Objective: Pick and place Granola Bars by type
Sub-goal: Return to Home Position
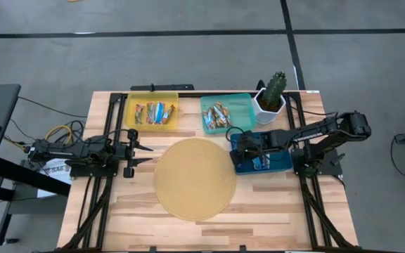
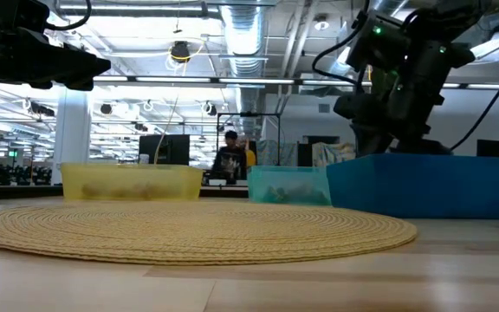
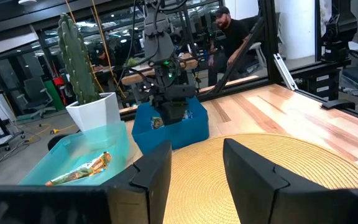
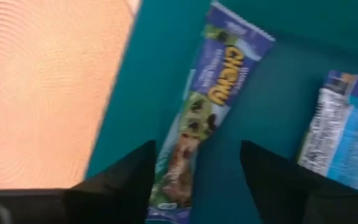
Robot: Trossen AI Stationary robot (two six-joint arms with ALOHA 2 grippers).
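My right gripper (image 1: 248, 149) is open and low inside the blue tray (image 1: 281, 166). In the right wrist view its fingers (image 4: 197, 150) stand on either side of the near end of a purple-blue, green and brown granola bar (image 4: 207, 106) that lies flat on the tray floor. A blue-and-white bar (image 4: 347, 127) lies beside it. Several blue and orange bars (image 1: 153, 112) lie in the yellow tray (image 1: 153, 97), and several orange-tan bars (image 1: 218, 116) lie in the teal tray (image 1: 243, 105). My left gripper (image 1: 146, 154) is open and empty at the left edge of the round woven mat (image 1: 195, 179).
A cactus in a white pot (image 1: 271, 98) stands at the back, right behind the blue tray and beside the teal tray. The woven mat covers the table's middle. People show in the room beyond the table (image 2: 230, 156).
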